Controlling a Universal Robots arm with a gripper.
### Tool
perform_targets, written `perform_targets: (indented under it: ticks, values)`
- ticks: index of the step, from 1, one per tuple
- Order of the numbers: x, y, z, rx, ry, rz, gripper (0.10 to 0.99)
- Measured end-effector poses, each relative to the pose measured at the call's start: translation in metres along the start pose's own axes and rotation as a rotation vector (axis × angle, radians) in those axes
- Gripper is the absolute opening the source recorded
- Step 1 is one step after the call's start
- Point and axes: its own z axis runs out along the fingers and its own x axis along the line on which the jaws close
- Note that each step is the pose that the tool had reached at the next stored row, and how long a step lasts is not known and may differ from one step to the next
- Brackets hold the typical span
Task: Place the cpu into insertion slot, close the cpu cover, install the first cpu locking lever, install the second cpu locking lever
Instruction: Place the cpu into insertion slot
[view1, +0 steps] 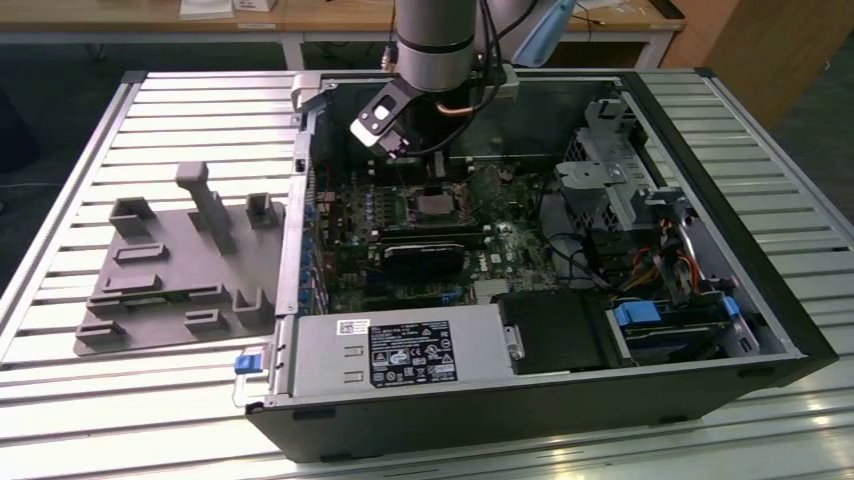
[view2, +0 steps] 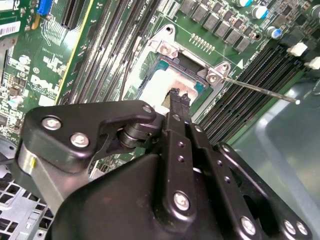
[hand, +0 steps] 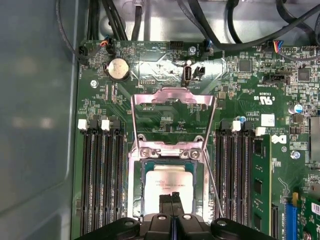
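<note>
Workshop surface: a slatted metal table (view1: 80, 400) carrying an open computer case (view1: 534, 415), with a grey fixture (view1: 160, 280) at centre left of the exterior view. Nearest inside are the power supply (view1: 400, 355), then a black card (view1: 427, 262). From top centre the arm (view1: 437, 40) descends vertically. The gripper (hand: 172, 196) has its fingers pressed together, empty, directly over the cpu (hand: 167, 175), which is seated in the insertion slot (hand: 134, 185). Beyond, the cpu cover (hand: 172, 97) stands raised, and a thin lever (view2: 260, 90) angles free.
</note>
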Motion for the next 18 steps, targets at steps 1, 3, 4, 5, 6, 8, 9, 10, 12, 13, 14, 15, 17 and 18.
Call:
perform_targets:
  ticks: [1,3,4,5,6,8,9,10,12,13,14,15,17,18]
  values:
    - [0.0001,0.0013,0.0001,0.0,0.0001,0.0,0.106]
    - [0.0,0.004,0.0002,0.0,0.0,0.0,0.106]
    - [0.0,0.0047,0.0002,0.0,0.0,0.0,0.106]
    - [0.0,0.0047,0.0002,0.0,0.0001,0.0,0.106]
    - [0.0,0.0047,0.0002,0.0,0.0,0.0,0.106]
    - [0.0001,0.0049,-0.0013,0.0,-0.0004,0.0,0.106]
    - [0.0001,0.0049,-0.0029,0.0,-0.0002,0.0,0.106]
    - [0.0001,0.0051,-0.0051,0.0,-0.0002,0.0,0.106]
    - [0.0002,0.0053,-0.0099,0.0,-0.0002,0.0,0.106]
    - [0.0002,0.0054,-0.0125,0.0,-0.0003,0.0,0.106]
    - [0.0002,0.0056,-0.0149,0.0,-0.0003,0.0,0.106]
    - [0.0002,0.0057,-0.0175,0.0,-0.0002,0.0,0.106]
    - [0.0003,0.006,-0.0233,0.0,-0.0004,0.0,0.106]
    - [0.0003,0.0062,-0.026,0.0,-0.0003,0.0,0.106]
